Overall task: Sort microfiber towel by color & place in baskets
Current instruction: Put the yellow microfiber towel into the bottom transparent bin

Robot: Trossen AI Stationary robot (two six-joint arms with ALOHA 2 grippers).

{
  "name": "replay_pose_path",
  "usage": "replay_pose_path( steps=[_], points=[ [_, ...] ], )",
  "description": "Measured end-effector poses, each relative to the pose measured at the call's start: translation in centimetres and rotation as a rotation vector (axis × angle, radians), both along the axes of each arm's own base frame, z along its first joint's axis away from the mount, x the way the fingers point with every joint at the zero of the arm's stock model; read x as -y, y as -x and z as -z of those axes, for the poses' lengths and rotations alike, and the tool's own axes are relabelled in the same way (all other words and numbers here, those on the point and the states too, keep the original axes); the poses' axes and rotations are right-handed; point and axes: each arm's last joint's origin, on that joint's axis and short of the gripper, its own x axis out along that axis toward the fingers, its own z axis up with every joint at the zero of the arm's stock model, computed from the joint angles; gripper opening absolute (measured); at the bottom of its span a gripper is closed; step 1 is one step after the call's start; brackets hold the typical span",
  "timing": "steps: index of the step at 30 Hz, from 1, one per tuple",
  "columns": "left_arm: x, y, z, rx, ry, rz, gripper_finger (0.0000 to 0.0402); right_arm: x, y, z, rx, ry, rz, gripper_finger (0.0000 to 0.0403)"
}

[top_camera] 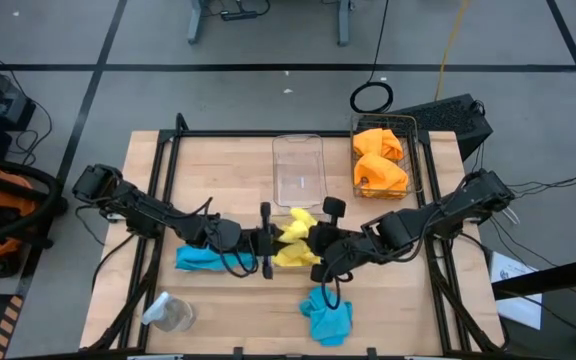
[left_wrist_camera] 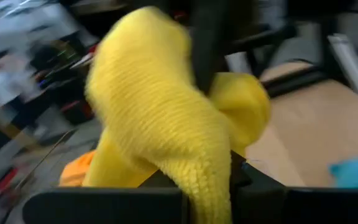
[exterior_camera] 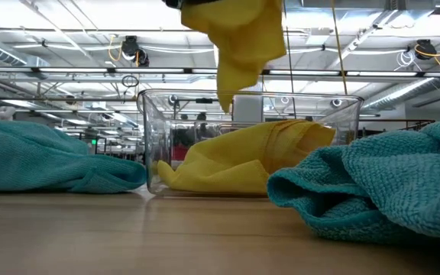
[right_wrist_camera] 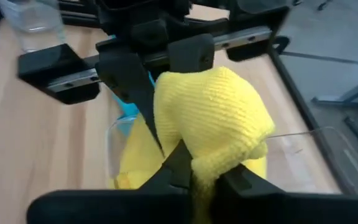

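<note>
One yellow microfiber towel [top_camera: 297, 226] is held up in mid-table between my two grippers, which meet there. My left gripper [top_camera: 273, 241] reaches in from the table's left and is shut on it. My right gripper [top_camera: 314, 246] reaches in from the right and is shut on it too. In the low view the towel [exterior_camera: 243, 42] hangs above a clear bin [exterior_camera: 153, 145], in which a second yellow towel [exterior_camera: 243, 162] lies. Two orange towels [top_camera: 379, 160] lie in the wire basket [top_camera: 415, 165]. My left gripper pinches a bunched part of the yellow towel [left_wrist_camera: 197, 165] between its two fingers, coming level from the table's left. The towel is lifted clear and bulges out beyond the fingers. My right gripper pinches a bunched fold of the same towel [right_wrist_camera: 209, 163] between its two fingers, slanting down from the table's right. The cloth humps up slack between the two grippers, and a loose end [exterior_camera: 224, 95] hangs down over the bin.
An empty clear bin [top_camera: 298, 170] stands beyond the grippers toward the far edge. One turquoise towel [top_camera: 200, 258] lies at the near left and another [top_camera: 328, 318] at the near right. A small clear jar [top_camera: 170, 313] lies by the near left corner.
</note>
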Motion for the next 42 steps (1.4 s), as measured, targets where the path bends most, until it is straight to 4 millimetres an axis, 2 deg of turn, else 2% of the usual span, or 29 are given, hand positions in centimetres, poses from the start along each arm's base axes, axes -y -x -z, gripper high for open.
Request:
replay_pose_path(
  steps=[3,12,16,22,31,36,42],
  points=[
    [-0.4,0.2,-0.4,0.018,0.041,-0.096,0.0032,-0.5,0.6,0.0,-0.005,0.034,0.011,0.0023],
    [1.0,1.8,-2.0,0.039,0.097,-0.08,0.0099,-1.5,2.9,0.1,-0.04,0.101,0.09,0.0006],
    [1.7,2.6,-2.1,-0.004,0.077,-0.051,0.0117,-1.6,3.0,0.4,-0.029,0.087,0.128,0.0008],
    [2.3,4.0,-2.1,-0.102,0.031,-0.021,0.0121,-1.5,2.4,2.4,-0.017,0.082,0.136,0.0008],
    [2.4,4.4,-1.8,-0.144,-0.001,-0.048,0.0121,0.2,0.4,4.4,0.034,-0.019,0.115,0.0008],
    [2.1,5.0,-2.6,-0.126,0.01,-0.079,0.0121,1.8,-0.2,6.9,-0.001,-0.125,0.093,0.0008],
    [2.3,5.3,-2.6,-0.133,0.021,-0.072,0.0121,3.3,0.1,9.5,-0.047,-0.185,0.174,0.0026]
  ],
)
